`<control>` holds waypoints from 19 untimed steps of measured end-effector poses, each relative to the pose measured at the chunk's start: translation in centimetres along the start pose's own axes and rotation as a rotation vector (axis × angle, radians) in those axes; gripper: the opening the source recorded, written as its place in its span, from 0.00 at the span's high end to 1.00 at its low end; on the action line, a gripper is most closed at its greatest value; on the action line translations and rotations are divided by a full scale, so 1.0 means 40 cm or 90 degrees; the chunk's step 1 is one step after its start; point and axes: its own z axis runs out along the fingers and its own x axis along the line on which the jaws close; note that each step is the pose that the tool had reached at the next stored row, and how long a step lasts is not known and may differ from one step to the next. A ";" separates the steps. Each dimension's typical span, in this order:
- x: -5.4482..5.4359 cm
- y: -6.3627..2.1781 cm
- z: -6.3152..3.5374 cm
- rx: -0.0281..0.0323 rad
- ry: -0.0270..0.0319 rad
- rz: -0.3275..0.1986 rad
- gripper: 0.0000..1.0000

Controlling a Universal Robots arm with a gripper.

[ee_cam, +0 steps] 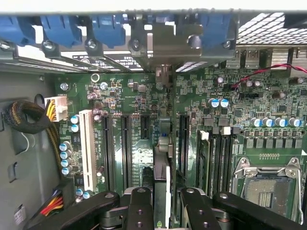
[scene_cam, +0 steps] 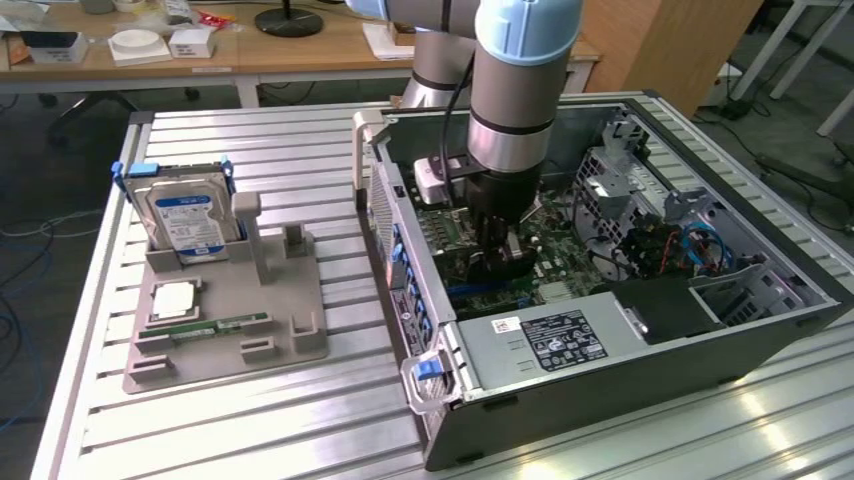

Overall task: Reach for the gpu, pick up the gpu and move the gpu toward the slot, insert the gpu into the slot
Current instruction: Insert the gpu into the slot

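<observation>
Gpu (ee_cam: 160, 168) edge-down in claw (ee_cam: 164, 203), lengthwise along slot (ee_cam: 164, 128).

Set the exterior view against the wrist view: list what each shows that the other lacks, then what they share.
Exterior view: the arm, the hard drive upright in the grey fixture at that view's left, and the power supply in the open case. Wrist view: the processor socket, a white slot and black expansion slots. Both: the gripper closed on the gpu, held edge-on over the green motherboard.
</observation>
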 end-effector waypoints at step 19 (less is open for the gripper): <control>-0.003 -0.004 0.001 -0.0001 0.0000 -0.001 0.73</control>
